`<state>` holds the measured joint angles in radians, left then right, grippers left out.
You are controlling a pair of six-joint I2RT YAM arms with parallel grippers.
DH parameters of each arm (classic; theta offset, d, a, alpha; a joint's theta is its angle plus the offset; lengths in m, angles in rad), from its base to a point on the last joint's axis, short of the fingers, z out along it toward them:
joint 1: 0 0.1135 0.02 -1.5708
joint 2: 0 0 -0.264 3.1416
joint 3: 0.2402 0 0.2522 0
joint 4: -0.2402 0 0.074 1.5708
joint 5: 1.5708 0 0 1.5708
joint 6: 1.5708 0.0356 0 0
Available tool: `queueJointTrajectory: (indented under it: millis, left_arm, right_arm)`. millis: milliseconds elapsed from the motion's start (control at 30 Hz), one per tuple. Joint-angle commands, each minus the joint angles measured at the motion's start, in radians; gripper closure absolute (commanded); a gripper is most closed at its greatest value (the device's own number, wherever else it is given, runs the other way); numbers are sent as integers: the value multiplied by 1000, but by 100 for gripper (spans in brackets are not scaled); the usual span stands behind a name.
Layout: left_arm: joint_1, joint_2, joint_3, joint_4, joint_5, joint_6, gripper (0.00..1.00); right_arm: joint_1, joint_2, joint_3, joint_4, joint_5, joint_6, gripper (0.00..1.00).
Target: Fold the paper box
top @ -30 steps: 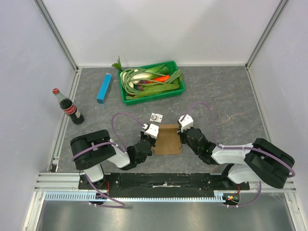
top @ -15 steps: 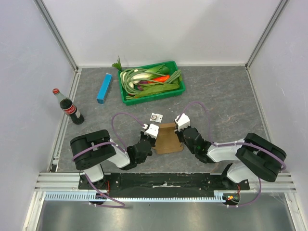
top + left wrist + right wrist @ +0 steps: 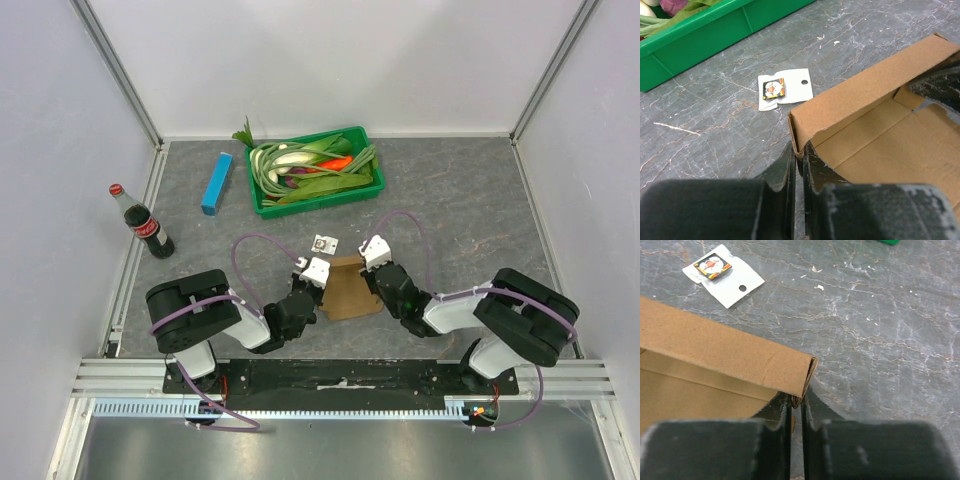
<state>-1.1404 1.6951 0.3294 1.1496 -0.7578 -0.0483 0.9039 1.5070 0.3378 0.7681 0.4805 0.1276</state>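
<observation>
The brown paper box (image 3: 345, 290) lies between my two arms near the table's front, its far wall folded upright. In the left wrist view my left gripper (image 3: 799, 154) is shut on the box's (image 3: 880, 125) left side wall at the far corner. On the opposite side, my right gripper (image 3: 796, 402) is shut on the right wall of the box (image 3: 725, 352), where the folded cardboard edge sits between the fingers. In the overhead view the left gripper (image 3: 314, 272) and right gripper (image 3: 372, 268) flank the box, which looks narrow and tilted.
A small white card with a picture (image 3: 323, 243) lies just beyond the box. A green tray (image 3: 261, 199) of vegetables stands at the back. A slim blue box (image 3: 216, 183) and a cola bottle (image 3: 145, 225) are on the left.
My right arm has shifted left and slightly toward the back, pushing the box's right side inward, so the box looks narrower from above. The left arm has stayed put.
</observation>
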Motion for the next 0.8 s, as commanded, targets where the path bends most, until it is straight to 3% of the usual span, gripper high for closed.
queueJointTrajectory:
  millis: [0, 133, 300, 400, 600, 767]
  left_arm:
    - [-15, -11, 26, 55, 49, -45, 96]
    - [-19, -14, 40, 32, 43, -54, 96]
    - [-24, -51, 71, -45, -3, -105, 96]
    - [-24, -52, 83, -57, -12, -108, 96]
    - [-24, -48, 97, -64, -9, -116, 96]
    - [-24, -45, 108, -80, -9, -119, 96]
  right_arm:
    - [4, 45, 53, 43, 24, -26, 100]
    - [42, 97, 113, -24, 165, -4, 100]
    - [157, 183, 193, -131, 573, 61, 100]
    - [196, 223, 259, -251, 699, 136, 100]
    - [231, 266, 319, -391, 823, 231, 100]
    - [233, 217, 221, -169, 712, 109, 100]
